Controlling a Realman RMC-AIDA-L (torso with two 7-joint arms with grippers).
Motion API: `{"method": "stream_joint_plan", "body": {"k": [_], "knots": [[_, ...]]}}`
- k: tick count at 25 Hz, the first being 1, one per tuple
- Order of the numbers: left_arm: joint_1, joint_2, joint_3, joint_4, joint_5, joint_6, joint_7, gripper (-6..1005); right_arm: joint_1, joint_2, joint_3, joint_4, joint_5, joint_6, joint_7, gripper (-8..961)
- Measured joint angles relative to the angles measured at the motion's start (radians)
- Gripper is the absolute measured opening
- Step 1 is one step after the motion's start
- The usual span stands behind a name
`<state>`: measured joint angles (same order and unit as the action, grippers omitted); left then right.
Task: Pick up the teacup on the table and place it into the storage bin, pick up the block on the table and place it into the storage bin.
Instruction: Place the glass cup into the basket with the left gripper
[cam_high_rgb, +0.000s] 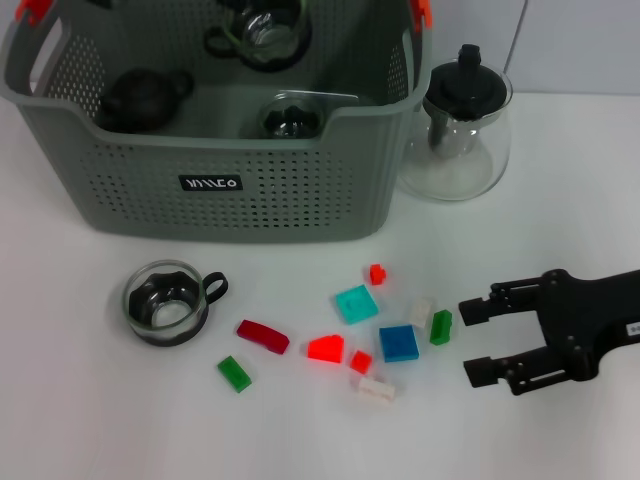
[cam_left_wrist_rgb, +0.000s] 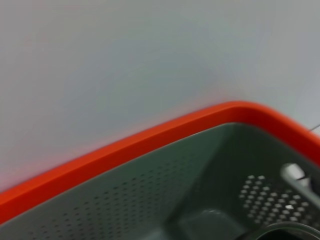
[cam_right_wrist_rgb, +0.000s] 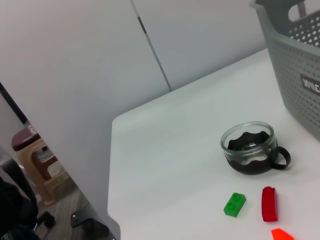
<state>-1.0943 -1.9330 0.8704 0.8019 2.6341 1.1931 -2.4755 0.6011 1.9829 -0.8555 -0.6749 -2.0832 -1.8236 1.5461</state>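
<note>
The glass teacup (cam_high_rgb: 168, 302) with a dark base and handle stands on the white table in front of the storage bin (cam_high_rgb: 250, 190); it also shows in the right wrist view (cam_right_wrist_rgb: 250, 149). Several small blocks lie to its right: a dark red one (cam_high_rgb: 263, 336), a green one (cam_high_rgb: 235, 373), a teal one (cam_high_rgb: 356, 303), a blue one (cam_high_rgb: 398, 343) and a bright red one (cam_high_rgb: 326, 348). My right gripper (cam_high_rgb: 475, 341) is open and empty, just right of a green block (cam_high_rgb: 441, 327). The left gripper is out of view; its wrist view shows the bin's orange clip (cam_left_wrist_rgb: 150, 142).
A glass teapot with a black lid (cam_high_rgb: 458, 125) stands right of the bin. Inside the bin lie a dark teapot (cam_high_rgb: 140, 98) and glass cups (cam_high_rgb: 262, 32). The table's left edge (cam_right_wrist_rgb: 111, 165) drops off beyond the teacup.
</note>
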Motion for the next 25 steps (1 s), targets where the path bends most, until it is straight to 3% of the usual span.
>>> {"method": "stream_joint_plan", "body": {"k": [7, 15, 25], "knots": [[-0.023, -0.034, 0.02, -0.084, 0.085, -0.142, -0.027, 62, 0.042, 0.024, -0.009, 0.001, -0.008, 0.032, 0.001, 838], [-0.015, -0.083, 0.036, -0.132, 0.182, -0.256, -0.058, 59, 0.063, 0.028, -0.012, 0.002, -0.009, 0.053, -0.002, 837], [-0.01, -0.101, 0.036, -0.141, 0.191, -0.298, -0.059, 55, 0.07, 0.028, -0.022, 0.001, -0.011, 0.067, -0.008, 837]]}}
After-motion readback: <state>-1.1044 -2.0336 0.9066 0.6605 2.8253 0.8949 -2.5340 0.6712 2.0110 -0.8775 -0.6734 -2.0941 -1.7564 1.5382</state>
